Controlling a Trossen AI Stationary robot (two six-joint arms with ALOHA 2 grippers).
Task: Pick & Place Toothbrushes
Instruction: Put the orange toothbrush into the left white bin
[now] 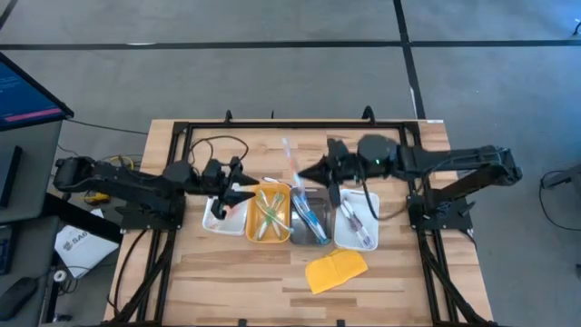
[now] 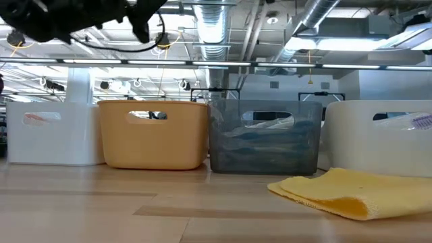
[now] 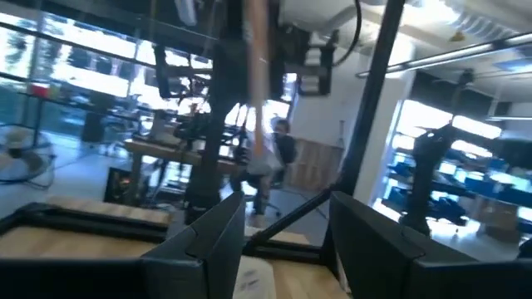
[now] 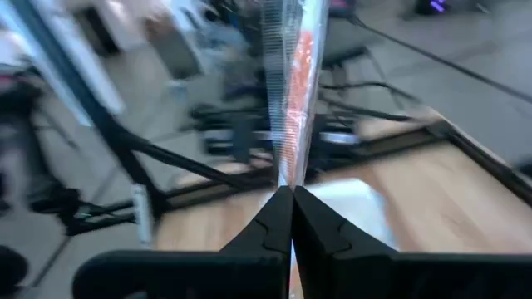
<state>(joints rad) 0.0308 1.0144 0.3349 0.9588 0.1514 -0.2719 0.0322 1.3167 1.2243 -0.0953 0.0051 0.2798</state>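
Observation:
Four trays stand in a row mid-table: white, orange, grey and white. Toothbrushes lie in the orange tray, the grey tray and the right white tray. My right gripper hovers over the far end of the grey tray, shut on a toothbrush in a clear wrapper. My left gripper stands open above the left white tray, with nothing between its fingers. My right gripper pinches one end of the wrapped toothbrush between its two fingertips. The fingers come about level from the table's right. The toothbrush sticks out beyond the tips toward the far edge, lifted clear above the trays.
A yellow pad lies near the front edge, right of centre. A black frame borders the table, and loose cable lies at the far left. A monitor stands off the table's left.

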